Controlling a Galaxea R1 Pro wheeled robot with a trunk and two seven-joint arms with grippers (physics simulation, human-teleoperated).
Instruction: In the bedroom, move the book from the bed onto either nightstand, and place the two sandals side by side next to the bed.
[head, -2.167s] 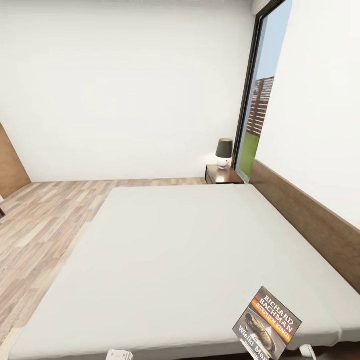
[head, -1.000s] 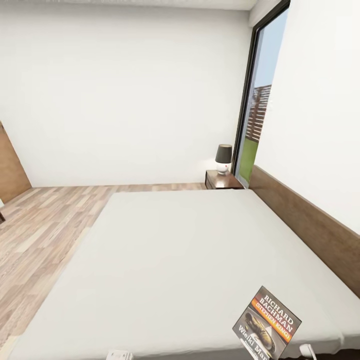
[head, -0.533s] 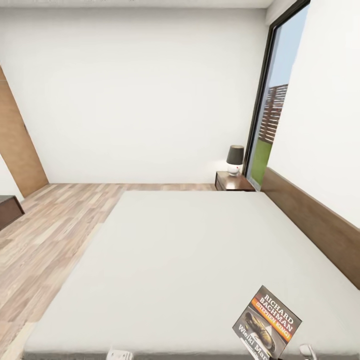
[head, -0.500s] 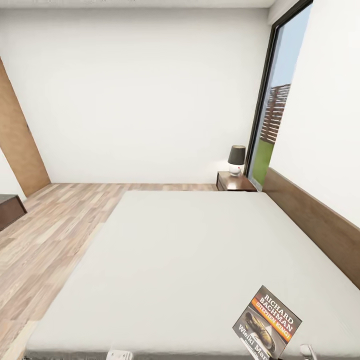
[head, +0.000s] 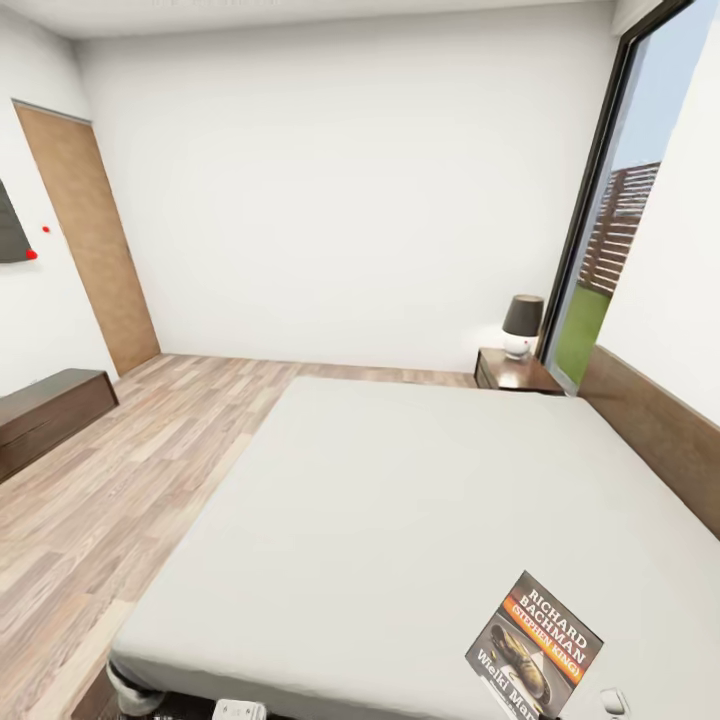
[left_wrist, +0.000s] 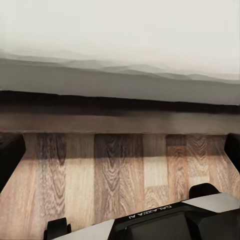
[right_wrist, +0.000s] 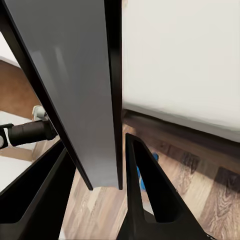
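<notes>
Book (head: 533, 647) stands tilted at the near right corner of the head view, its orange-red band and white "Richard Bachman" lettering facing the camera, in front of the light grey mattress of the bed (head: 400, 500). In the right wrist view the right claw (right_wrist: 95, 165) is clamped on the book (right_wrist: 75, 85), seen there edge-on as a grey slab running up between the two dark fingers (right_wrist: 150, 190), which press on either side of it. Beyond one finger a bit of blue, likely a sandal (right_wrist: 145, 172), shows on the wood-plank floor (right_wrist: 200, 200) beside the bed's dark frame. The left claw (left_wrist: 120, 150) hangs over the floor planks facing the bed's side, its finger tips dark at the two edges of the left wrist view and set wide apart with nothing between them. At the far side of the bed the nightstand (head: 515, 372) carries a lamp (head: 521, 326) next to the tall window (head: 610, 220), well apart from the book. Compared with the earlier head pictures, the whole scene has slid right: a wooden door (head: 88, 240) and a long low brown bench (head: 45, 415) now show at the left, which reads as the camera turning, while the book keeps the same place in the picture.
</notes>
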